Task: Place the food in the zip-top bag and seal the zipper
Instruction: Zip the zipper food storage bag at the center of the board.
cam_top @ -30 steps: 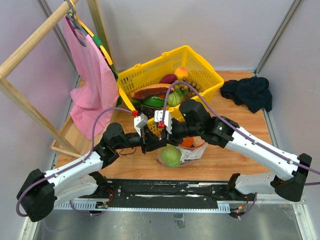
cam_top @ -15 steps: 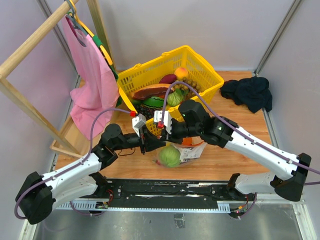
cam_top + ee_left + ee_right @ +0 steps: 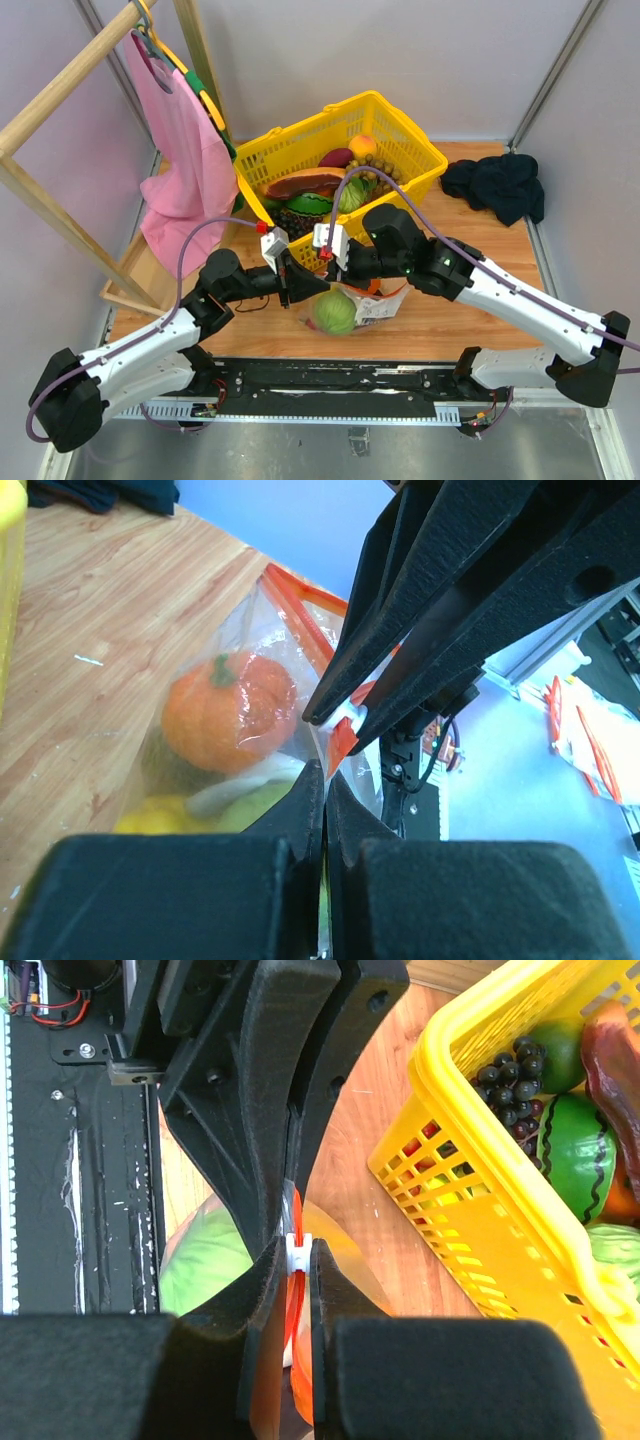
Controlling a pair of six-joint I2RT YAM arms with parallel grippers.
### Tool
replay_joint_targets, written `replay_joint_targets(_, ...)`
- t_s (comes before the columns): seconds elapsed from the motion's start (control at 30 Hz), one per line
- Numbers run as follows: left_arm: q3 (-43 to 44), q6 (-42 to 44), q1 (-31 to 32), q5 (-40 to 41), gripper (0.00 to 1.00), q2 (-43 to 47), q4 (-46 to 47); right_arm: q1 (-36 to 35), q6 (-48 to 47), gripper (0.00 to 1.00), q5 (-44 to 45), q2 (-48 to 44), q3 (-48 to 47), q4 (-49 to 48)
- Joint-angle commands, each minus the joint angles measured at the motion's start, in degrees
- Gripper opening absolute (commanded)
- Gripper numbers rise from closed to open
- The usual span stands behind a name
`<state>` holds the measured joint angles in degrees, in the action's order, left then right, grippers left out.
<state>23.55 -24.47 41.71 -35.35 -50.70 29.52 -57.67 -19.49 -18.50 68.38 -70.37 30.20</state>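
Pinching together, our right gripper [image 3: 297, 1260] is clamped on the zipper [image 3: 298, 605] at its white slider [image 3: 297, 1249], and our left gripper [image 3: 323, 780] is shut on the zip-top bag [image 3: 385, 305] at its mouth edge, just beside. We judge sealing is in hand; next the slider must travel along the strip while the left anchors. The bag, cabbage [image 3: 335, 312] inside, rests on the table [image 3: 500, 245] near the yellow basket [image 3: 420, 165], mouth lifted, zipper running roughly side to side.
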Motion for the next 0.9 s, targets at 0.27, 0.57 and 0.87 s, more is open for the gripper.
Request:
replay_joint_targets(0.27,0.54,3.11,-0.41,4.83,0.0,4.97,-3.23,-0.43,0.15,0.01,8.25,-2.86,1.53,6.85)
replay_joint_targets(0.57,1.43,3.28,-0.41,12.45,0.0,7.28,-9.05,-0.43,0.27,0.01,10.91,-4.62,2.08,7.55)
replay_joint_targets(0.87,0.87,0.9,-0.41,23.9,0.0,12.53,-16.14,-0.35,1.16,0.01,14.72,-5.52,2.9,8.4)
